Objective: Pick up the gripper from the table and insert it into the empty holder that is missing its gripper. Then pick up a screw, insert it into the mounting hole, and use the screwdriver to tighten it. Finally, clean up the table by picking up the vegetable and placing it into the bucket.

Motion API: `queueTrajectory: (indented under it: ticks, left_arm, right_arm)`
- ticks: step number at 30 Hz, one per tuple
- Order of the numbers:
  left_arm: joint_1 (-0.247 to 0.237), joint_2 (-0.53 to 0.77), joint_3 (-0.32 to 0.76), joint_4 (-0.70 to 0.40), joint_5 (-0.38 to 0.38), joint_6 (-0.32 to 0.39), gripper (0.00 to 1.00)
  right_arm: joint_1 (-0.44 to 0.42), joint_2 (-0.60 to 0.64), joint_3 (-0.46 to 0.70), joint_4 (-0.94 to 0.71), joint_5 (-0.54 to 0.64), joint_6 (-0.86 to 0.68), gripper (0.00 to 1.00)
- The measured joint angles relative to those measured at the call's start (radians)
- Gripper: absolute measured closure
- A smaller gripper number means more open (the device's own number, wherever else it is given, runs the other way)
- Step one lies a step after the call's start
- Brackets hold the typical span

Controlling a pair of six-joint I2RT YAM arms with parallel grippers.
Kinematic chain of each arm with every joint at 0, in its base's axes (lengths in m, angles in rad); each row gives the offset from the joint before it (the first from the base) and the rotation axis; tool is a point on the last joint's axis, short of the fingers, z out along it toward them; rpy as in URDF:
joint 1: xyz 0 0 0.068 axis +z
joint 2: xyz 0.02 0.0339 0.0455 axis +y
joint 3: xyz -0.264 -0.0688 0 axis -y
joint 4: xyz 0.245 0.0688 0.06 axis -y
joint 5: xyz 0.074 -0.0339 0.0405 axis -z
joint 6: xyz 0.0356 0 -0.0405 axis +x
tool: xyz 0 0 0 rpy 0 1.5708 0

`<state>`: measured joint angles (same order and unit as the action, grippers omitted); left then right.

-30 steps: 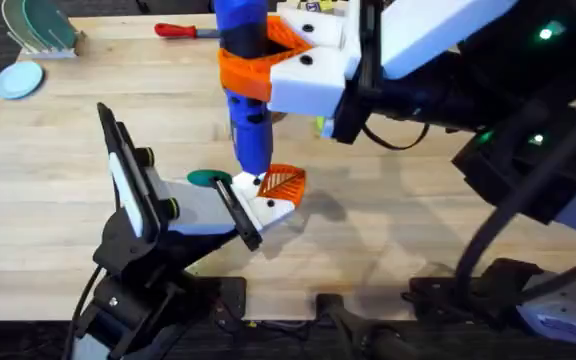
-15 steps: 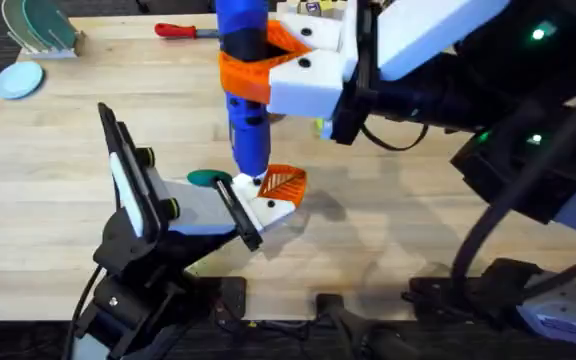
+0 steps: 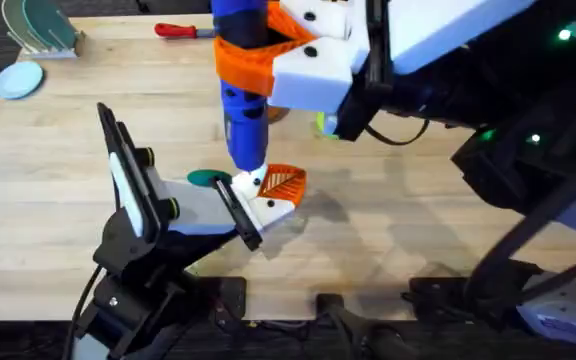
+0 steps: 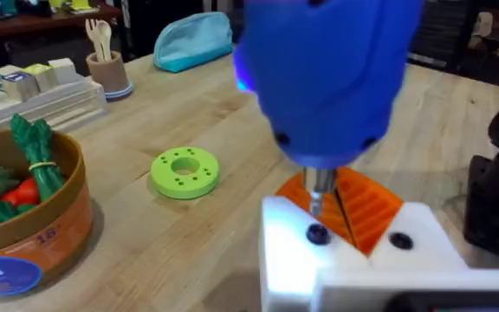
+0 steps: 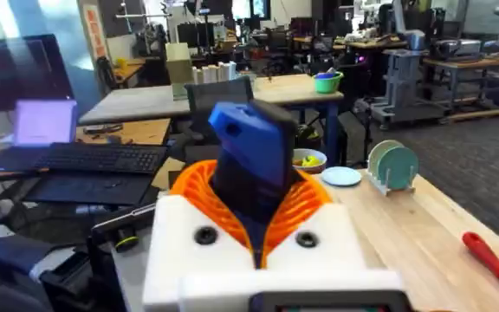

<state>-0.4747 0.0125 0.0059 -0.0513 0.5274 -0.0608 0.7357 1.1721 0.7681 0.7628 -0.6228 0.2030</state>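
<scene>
the blue screwdriver (image 3: 245, 95) is held upright over the middle of the table (image 3: 388, 240) by the right gripper (image 3: 288, 60), whose white fingers with orange ribbed pads are clenched around its body. from overhead, its dark tip is seen meeting the white holder (image 3: 268, 205), where the orange gripper (image 3: 283, 182) is already seated. the holder is carried on the left arm; whether the left pincer itself is released or clenched cannot be told.

the left wrist view adds detail hidden from above — the metal bit (image 4: 319, 186) rests just over a dark screw (image 4: 317, 234) in the holder's top face, with a second hole beside it. the orange-brown bucket (image 4: 55, 234) with toy vegetables, and a lime-green disc (image 4: 184, 172), are also shown there.

the dark green vegetable (image 3: 206, 179) lies flat on the table, just beside the holder — seen from overhead.
</scene>
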Motion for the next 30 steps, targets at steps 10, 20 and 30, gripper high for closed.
queueTrajectory:
  ticks: [10, 20, 30]
  left_arm:
    - [0.0, 0.0, 0.0, 0.0, 0.0, 0.0, 0.988]
    - [0.0, 0.0, 0.0, 0.0, 0.0, 0.0, 0.988]
    - [0.0, 0.0, 0.0, 0.0, 0.0, 0.0, 0.988]
  right_arm:
    - [0.0, 0.0, 0.0, -0.03, -0.019, 0.025, 0.98]
    - [0.0, 0.0, 0.0, -0.052, -0.022, -0.021, 0.98]
    - [-0.001, 0.0, 0.0, -0.075, -0.022, -0.025, 0.98]
